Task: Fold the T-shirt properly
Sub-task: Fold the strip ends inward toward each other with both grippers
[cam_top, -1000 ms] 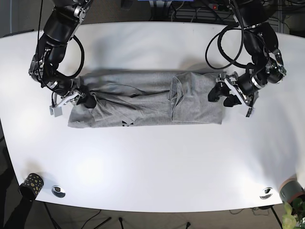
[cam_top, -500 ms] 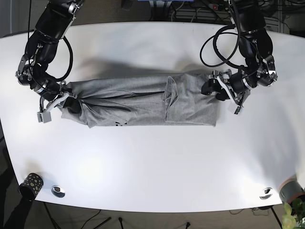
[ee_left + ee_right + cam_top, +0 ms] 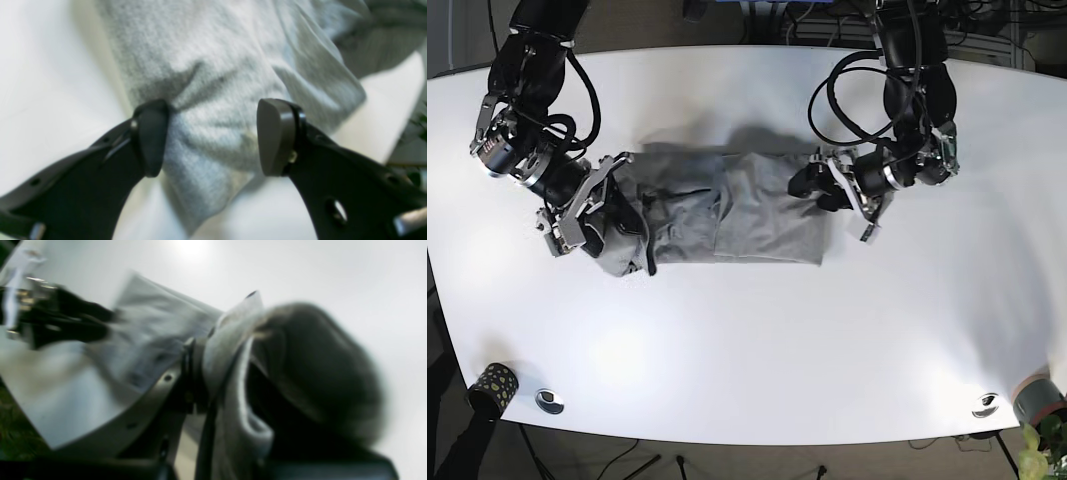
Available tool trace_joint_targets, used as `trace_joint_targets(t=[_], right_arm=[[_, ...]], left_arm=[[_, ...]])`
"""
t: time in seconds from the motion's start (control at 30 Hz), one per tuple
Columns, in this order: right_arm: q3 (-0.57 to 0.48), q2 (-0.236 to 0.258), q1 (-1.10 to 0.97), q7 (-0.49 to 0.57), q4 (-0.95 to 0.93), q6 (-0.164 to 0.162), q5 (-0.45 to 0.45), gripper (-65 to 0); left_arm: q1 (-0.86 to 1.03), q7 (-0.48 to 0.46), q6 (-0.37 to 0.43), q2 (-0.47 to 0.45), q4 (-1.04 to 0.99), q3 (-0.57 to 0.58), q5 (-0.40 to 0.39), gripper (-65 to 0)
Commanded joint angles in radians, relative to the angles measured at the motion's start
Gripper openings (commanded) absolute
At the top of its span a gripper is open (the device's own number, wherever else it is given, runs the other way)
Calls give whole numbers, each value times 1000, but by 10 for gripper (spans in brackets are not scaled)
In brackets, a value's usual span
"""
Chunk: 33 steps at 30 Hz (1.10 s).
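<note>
Fingers (image 3: 150,136) of my left gripper (image 3: 210,136) stand spread apart, with a bunched edge of the grey T-shirt (image 3: 727,215) lying between the two dark pads; one pad touches the cloth, the other sits just beside it. On my right gripper (image 3: 587,225), the wrist view shows cloth draped over and wrapped around the fingers (image 3: 193,373), clamped on a thick fold of the T-shirt, though that view is blurred.

In the base view the T-shirt lies as a crumpled, partly folded band across the middle of the white tabletop (image 3: 757,350), its one end gathered at my right gripper and its other end at my left gripper.

Near the front edge of the tabletop I see a dark spotted cup (image 3: 492,385) at one corner, with a small round metal fitting (image 3: 549,401) beside it, and a second fitting (image 3: 986,404) near the opposite corner. Cables (image 3: 827,25) run behind the far edge.
</note>
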Motion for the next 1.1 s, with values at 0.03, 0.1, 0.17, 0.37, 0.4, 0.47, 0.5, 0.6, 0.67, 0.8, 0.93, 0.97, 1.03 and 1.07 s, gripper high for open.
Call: trace_joint_targets(t=[0.03,0.1,0.17,0.37,0.4,0.47,0.5,0.6,0.67,0.8,0.93,0.97,1.03,1.07], right_arm=[[-41,-18,13,16,21,15,10,-650],[-80,-37,30,16,18,15,10,-650],[-117,-54,36,16,14,15,10,-650],[-193,-127,80,18,-31,15,1,-650],[-199,-137,85,18,-48,15,1,-650],[-213,-157,102,18,-82,15,1,-650],[-221,-161,108,18,-92,15,1,-650],[-247,-176,114,18,-126,15,-1,-650],[-261,-178,125,18,-143,15,-1,-650],[-308,-178,145,23,-192,15,-1,-650],[-330,-183,191,24,-241,15,-56,-617],[-333,-192,197,26,-244,15,-74,-582],[-333,-218,206,44,-244,15,-136,-463],[-334,-226,208,52,-244,15,-166,-401]], left_arm=[[-2,3,-1,21,-1,10,21,-265],[-2,-11,-1,26,-6,31,21,-265],[-2,-13,0,21,-9,57,21,-265],[0,-13,0,24,-9,77,21,-265],[0,-13,0,24,-9,77,21,-265],[0,-14,0,24,-9,77,21,-265],[0,-20,0,24,-9,77,21,-265],[2,-25,0,24,-7,77,19,-265],[2,-25,0,24,-7,77,19,-265],[3,-25,0,24,-7,77,18,-265],[3,-25,0,24,-7,77,16,-265],[3,-25,0,26,-7,77,16,-265],[3,-25,0,26,-7,77,16,-265],[3,-26,0,26,-7,77,16,-265]])
